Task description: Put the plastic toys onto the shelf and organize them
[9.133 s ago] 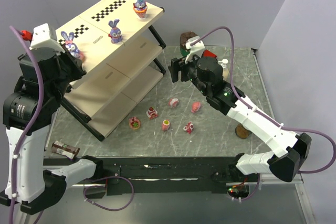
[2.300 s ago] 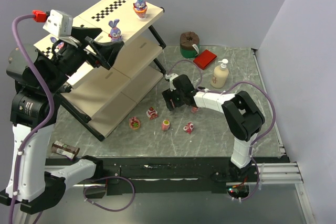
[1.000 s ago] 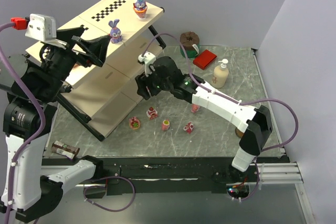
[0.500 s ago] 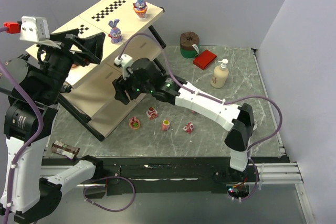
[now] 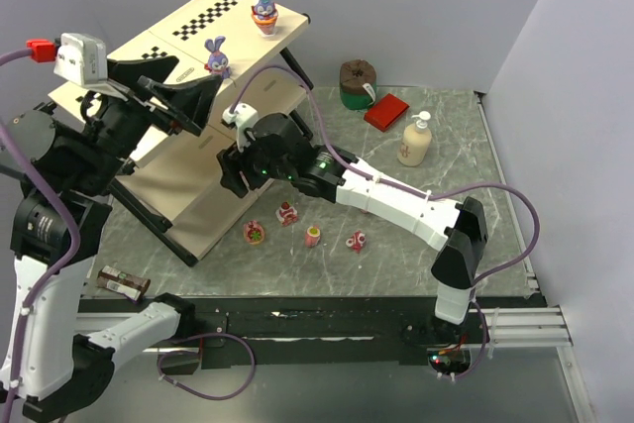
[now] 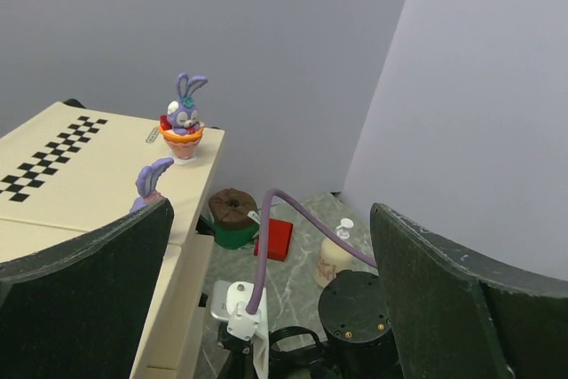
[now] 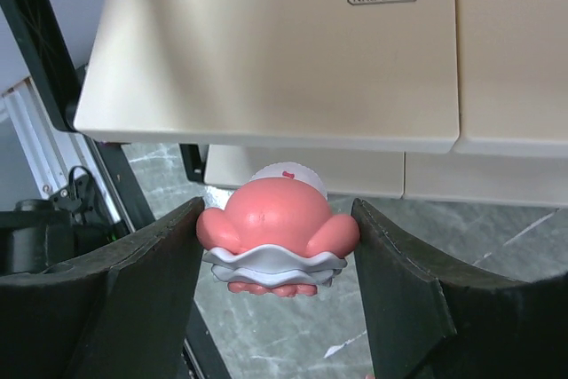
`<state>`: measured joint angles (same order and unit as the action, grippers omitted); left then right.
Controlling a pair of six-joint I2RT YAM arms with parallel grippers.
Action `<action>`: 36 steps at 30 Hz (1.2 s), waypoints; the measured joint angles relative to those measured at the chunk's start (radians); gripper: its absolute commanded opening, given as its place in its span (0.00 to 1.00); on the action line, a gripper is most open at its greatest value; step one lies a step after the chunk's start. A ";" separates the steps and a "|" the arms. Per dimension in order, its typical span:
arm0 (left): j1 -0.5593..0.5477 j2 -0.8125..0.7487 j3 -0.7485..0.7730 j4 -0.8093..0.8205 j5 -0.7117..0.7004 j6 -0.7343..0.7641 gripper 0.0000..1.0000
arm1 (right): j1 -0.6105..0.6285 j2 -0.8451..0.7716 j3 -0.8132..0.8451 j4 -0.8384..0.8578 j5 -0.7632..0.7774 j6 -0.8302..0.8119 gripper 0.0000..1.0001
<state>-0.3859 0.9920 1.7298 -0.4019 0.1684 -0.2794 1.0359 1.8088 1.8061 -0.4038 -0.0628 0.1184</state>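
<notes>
A pink round toy with a grey frill (image 7: 279, 239) sits between the fingers of my right gripper (image 7: 277, 246), which is shut on it just below the edge of a cream board of the shelf (image 7: 284, 42). From above, that gripper (image 5: 236, 171) hovers at the shelf's middle tier (image 5: 198, 151). Two purple bunnies (image 5: 264, 7) (image 5: 216, 56) stand on the checkered top board. Several small pink toys (image 5: 286, 213) (image 5: 255, 234) (image 5: 313, 236) (image 5: 357, 241) lie on the table. My left gripper (image 5: 188, 94) hangs open above the top board, empty (image 6: 271, 308), with the far bunny (image 6: 183, 122) ahead of it.
At the back of the table stand a brown-and-green can (image 5: 357, 81), a red box (image 5: 386, 111) and a cream pump bottle (image 5: 414, 141). A small dark tube (image 5: 124, 282) lies near the front left edge. The right arm stretches across the table's middle.
The right arm has carried the pink toy left from mid-table to the shelf's middle tier. The left gripper has shifted slightly above the top board and opened.
</notes>
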 measured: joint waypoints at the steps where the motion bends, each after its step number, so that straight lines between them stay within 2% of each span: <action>1: 0.000 0.003 0.000 0.000 0.000 -0.002 0.99 | 0.000 0.000 0.000 0.006 0.000 0.000 0.42; 7: -0.001 0.027 0.008 -0.006 -0.039 -0.017 0.99 | 0.001 0.009 0.008 0.051 -0.010 0.000 0.42; 13: -0.002 0.029 0.017 -0.009 -0.113 -0.029 0.99 | 0.015 0.085 0.068 0.078 -0.003 0.000 0.42; 25: -0.002 -0.036 0.017 0.023 -0.277 -0.029 0.99 | 0.074 0.129 0.073 0.084 0.106 0.008 0.43; 36: -0.002 -0.046 0.011 0.038 -0.325 -0.029 0.99 | 0.087 0.175 0.109 0.152 0.179 0.014 0.47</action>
<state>-0.3878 0.9463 1.7409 -0.3637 -0.1562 -0.3088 1.1233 1.9839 1.9152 -0.2520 0.1165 0.1326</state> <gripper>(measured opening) 0.988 0.699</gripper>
